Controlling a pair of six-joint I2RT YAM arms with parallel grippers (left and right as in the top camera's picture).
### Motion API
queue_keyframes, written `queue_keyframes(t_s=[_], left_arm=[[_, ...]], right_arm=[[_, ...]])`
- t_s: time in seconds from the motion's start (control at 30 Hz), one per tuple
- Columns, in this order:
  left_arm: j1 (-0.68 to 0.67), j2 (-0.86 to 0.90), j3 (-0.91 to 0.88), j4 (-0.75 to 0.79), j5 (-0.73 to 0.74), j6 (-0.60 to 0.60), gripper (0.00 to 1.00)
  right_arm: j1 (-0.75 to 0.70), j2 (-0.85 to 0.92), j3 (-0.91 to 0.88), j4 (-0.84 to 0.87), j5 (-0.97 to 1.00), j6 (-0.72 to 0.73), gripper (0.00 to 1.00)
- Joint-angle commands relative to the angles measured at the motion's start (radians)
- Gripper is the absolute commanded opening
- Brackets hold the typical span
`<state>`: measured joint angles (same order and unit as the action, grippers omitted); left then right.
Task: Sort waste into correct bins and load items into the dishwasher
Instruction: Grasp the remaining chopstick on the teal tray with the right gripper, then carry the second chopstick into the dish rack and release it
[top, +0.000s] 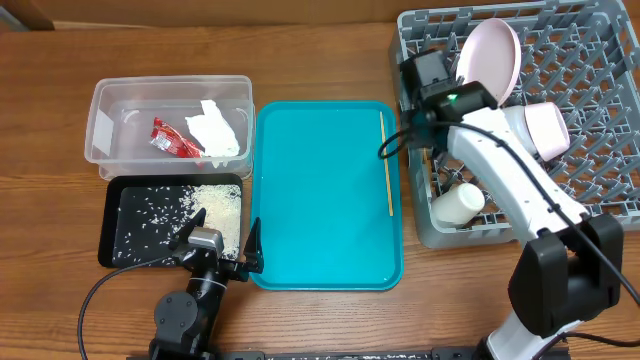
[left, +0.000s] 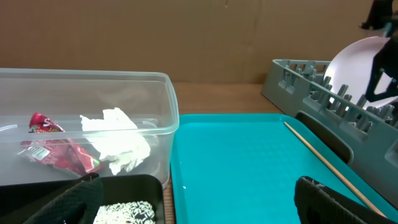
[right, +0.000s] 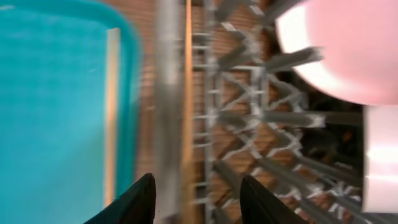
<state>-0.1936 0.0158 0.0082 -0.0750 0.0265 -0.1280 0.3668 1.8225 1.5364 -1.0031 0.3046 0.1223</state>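
Observation:
The clear tub (top: 100, 130) holds the red sauce packet (top: 172, 140) and the white napkin (top: 218, 130). Rice (top: 215, 205) lies in the black tray (top: 130, 240). One chopstick (top: 386, 165) lies along the teal tray's right side. The grey rack (top: 600, 180) holds the large plate (top: 490, 55), a pink bowl (top: 547, 128) and the white cup (top: 458, 203). My right gripper (right: 196, 199) is open and empty above the rack's left wall (top: 422, 135). A blurred orange strip beside that wall may be a second chopstick. My left gripper (top: 222, 240) is open and empty at the front.
The teal tray (top: 320, 200) lies between the bins and the rack. My left gripper (left: 202, 205) straddles the gap between the black tray and the teal tray. A cable hangs from the right arm over the teal tray's right edge.

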Motion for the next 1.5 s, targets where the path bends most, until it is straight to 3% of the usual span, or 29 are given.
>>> queue_keyframes(t_s=[0.0, 0.3, 0.53, 0.73, 0.83, 0.9, 0.97, 1.2, 1.47], left_arm=[[0.006, -0.005, -0.003, -0.001, 0.008, -0.006, 1.0], [0.006, -0.005, -0.003, -0.001, 0.008, -0.006, 1.0], [0.006, -0.005, -0.003, -0.001, 0.008, -0.006, 1.0], [0.006, -0.005, -0.003, -0.001, 0.008, -0.006, 1.0], [0.006, -0.005, -0.003, -0.001, 0.008, -0.006, 1.0], [0.006, -0.005, -0.003, -0.001, 0.008, -0.006, 1.0], [0.006, -0.005, -0.003, -0.001, 0.008, -0.006, 1.0], [0.006, -0.005, -0.003, -0.001, 0.008, -0.006, 1.0], [0.006, -0.005, -0.003, -0.001, 0.007, -0.006, 1.0]], right_arm=[[0.095, -0.068, 0.037, -0.008, -0.081, 0.039, 0.45], [0.2, 0.044, -0.034, 0.037, -0.015, 0.225, 0.45], [0.185, 0.172, -0.122, 0.172, 0.035, 0.23, 0.45], [0.185, 0.259, -0.122, 0.188, 0.058, 0.231, 0.42], [0.186, 0.284, -0.123, 0.183, 0.053, 0.231, 0.31], [0.186, 0.293, -0.123, 0.182, 0.011, 0.23, 0.15], [0.186, 0.294, -0.123, 0.172, -0.064, 0.216, 0.04], [0.196, 0.245, -0.056, 0.062, -0.127, 0.169, 0.04], [0.163, -0.008, 0.071, 0.028, -0.036, 0.158, 0.04]])
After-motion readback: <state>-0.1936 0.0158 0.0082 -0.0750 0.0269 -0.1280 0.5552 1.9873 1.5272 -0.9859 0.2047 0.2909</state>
